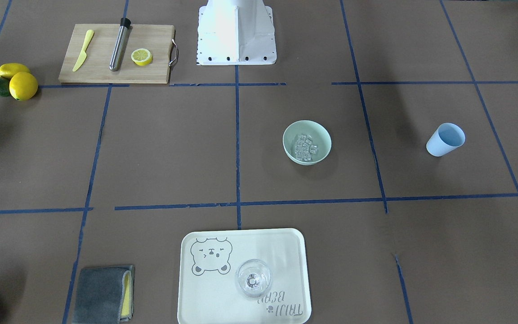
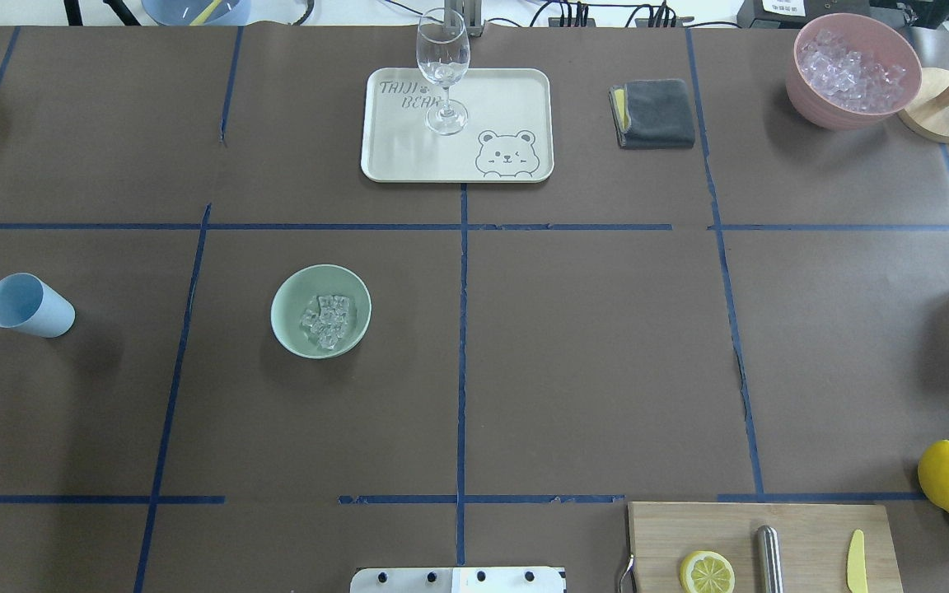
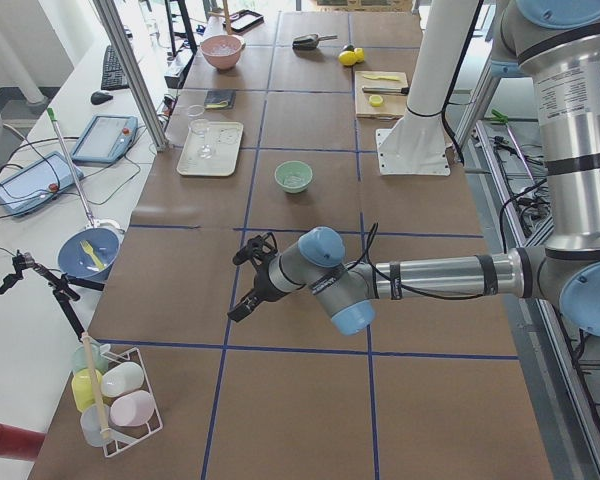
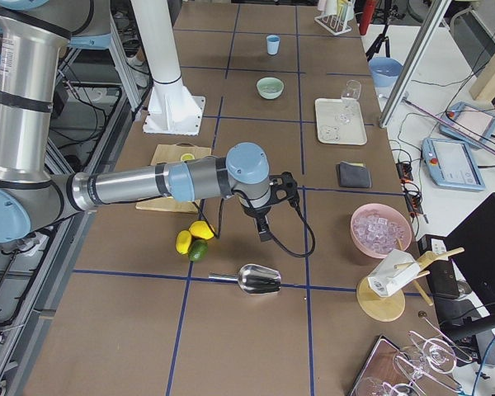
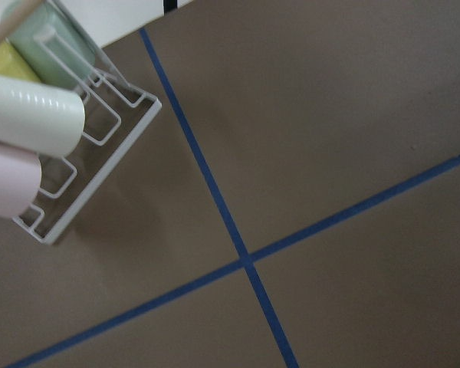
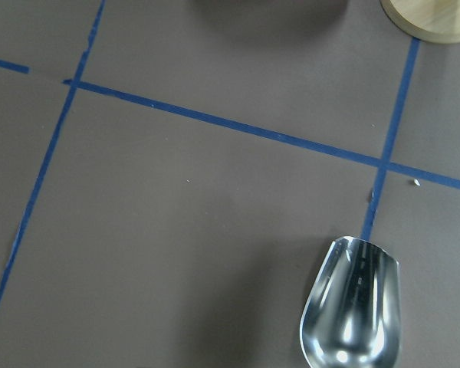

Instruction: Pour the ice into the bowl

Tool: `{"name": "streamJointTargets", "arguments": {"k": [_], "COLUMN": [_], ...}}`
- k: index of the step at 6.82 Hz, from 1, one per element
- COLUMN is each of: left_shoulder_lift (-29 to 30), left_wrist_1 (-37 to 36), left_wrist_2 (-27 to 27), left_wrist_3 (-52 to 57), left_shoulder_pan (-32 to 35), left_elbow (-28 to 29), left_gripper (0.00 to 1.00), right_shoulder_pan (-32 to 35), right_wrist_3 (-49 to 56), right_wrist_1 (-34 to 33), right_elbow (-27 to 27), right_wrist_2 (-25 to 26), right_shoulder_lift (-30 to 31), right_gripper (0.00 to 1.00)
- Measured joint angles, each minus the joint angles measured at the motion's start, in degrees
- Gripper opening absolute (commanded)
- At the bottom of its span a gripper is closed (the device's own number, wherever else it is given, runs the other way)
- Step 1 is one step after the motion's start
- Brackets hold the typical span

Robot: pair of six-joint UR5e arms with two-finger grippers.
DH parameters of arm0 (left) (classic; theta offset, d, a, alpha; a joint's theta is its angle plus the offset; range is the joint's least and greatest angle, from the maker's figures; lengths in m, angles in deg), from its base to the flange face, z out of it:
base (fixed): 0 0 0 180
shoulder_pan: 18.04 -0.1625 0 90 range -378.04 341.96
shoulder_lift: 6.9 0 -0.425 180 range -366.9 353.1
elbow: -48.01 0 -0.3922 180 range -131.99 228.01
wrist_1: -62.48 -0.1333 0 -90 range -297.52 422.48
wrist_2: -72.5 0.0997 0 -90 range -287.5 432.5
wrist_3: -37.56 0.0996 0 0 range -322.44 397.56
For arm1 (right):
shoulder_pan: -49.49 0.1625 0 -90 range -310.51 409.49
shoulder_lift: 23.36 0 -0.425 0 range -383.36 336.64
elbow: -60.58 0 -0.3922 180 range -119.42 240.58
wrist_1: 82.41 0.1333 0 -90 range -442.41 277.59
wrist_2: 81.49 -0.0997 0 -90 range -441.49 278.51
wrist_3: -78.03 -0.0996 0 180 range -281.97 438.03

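The pale mint-green bowl (image 1: 287,135) stands on the brown table, left of centre in the overhead view (image 2: 287,298). The ice (image 1: 306,147) lies inside it as a small heap of clear cubes (image 2: 326,319). A light blue cup (image 2: 28,305) stands apart at the far left. Neither gripper shows in the overhead or front views. The left gripper (image 3: 245,300) hovers over bare table well short of the bowl (image 3: 293,177). The right gripper (image 4: 264,231) hangs over the table far from the bowl (image 4: 270,87). Both are open.
A pink bowl (image 2: 853,70) of ice stands at the back right, a metal scoop (image 6: 353,307) lies below the right wrist. A tray (image 2: 409,148) holds a wine glass (image 2: 443,70). A cutting board (image 1: 115,54), lemons (image 1: 18,81), a cloth (image 2: 656,113) and a cup rack (image 5: 54,138) sit at the edges.
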Motion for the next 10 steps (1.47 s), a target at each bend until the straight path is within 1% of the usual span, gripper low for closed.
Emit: {"name": "streamJointTargets", "arguments": {"k": [1,2,3,4,5,6,7,8,9,10], "left_shoulder_lift": [0.09,0.41,1.25,2.15,2.5,2.41,2.37,2.53,2.77,2.98], "left_wrist_1": [-6.42,-12.89,-19.94,-26.35,-30.55,-32.35,-32.64,-31.61,-30.1,-29.33], "left_wrist_2": [-1.44,-1.91,-1.93,-1.76,-1.77,-1.94,-2.08,-2.19,-2.26,-2.29], "left_wrist_3": [3.86,9.16,13.14,14.86,15.5,15.71,15.83,15.84,15.71,15.55], "left_shoulder_pan": [0.51,1.42,3.29,5.05,6.8,8.78,10.1,10.63,10.84,10.87], "left_elbow": [-0.5,-1.24,-2.78,-4.51,-5.56,-6.01,-6.11,-5.87,-5.4,-5.19], "left_gripper": [1.0,1.0,1.0,1.0,1.0,1.0,1.0,1.0,1.0,1.0], "right_shoulder_pan": [-4.16,-8.33,-12.32,-16.42,-22.01,-29.36,-36.96,-42.7,-46.87,-50.57], "right_wrist_3": [-9.14,-18.19,-27.15,-35.62,-43.78,-51.46,-57.73,-61.5,-63.62,-65.87], "right_wrist_1": [5.04,8.38,9.91,10.45,10.54,10.34,8.94,5.17,0.54,-2.17], "right_elbow": [0.0,-0.06,-0.14,-0.23,-0.26,-0.16,0.26,1.46,3.73,6.98], "right_wrist_2": [-0.01,0.11,0.31,0.97,3.9,9.74,16.67,22.29,26.63,30.58], "right_shoulder_lift": [-1.99,-4.89,-8.9,-13.46,-18.61,-23.97,-29.34,-35.23,-41.44,-46.64], "right_gripper": [1.0,1.0,1.0,1.0,1.0,1.0,1.0,1.0,1.0,0.99]}}
